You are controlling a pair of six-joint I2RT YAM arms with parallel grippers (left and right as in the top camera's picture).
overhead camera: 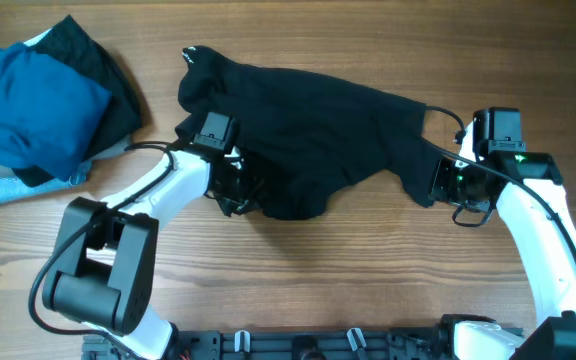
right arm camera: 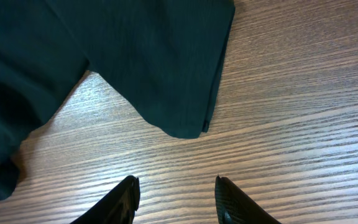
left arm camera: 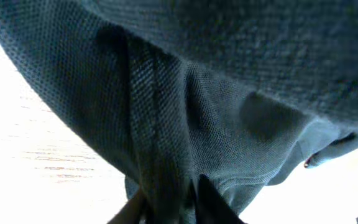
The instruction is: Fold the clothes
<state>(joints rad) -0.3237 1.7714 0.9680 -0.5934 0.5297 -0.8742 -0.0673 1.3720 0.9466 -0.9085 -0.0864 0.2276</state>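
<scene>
The black garment (overhead camera: 308, 120) lies crumpled and spread across the middle of the bench (overhead camera: 368, 290), one part running up toward the far left and a sleeve (right arm camera: 185, 93) reaching out to the right. It is a fine, matte knit that looks light and quite limp: it will sag and bunch wherever it is not supported, and a pinch in the middle of a panel would probably only drag up a wrinkle. The better holds, I judge, are the seams, hems and corners, where the doubled cloth gives the fingers something firm to bite on and carries the rest flat behind it. The left pincer (left arm camera: 171, 205) sits at the garment's lower left edge and is part open around a ridge of the fabric, which rises between its two fingers and fills nearly the whole left wrist view. The right pincer (right arm camera: 176, 199) is part open and holds nothing; it hangs over bare wood just beside the sleeve, whose hemmed end points toward the gap between the fingers without touching them. A short advance should bring that hem between the jaws. Well apart, at the far left of the bench, a bright blue garment (overhead camera: 28, 110) is piled with other cloths and plays no part here.
</scene>
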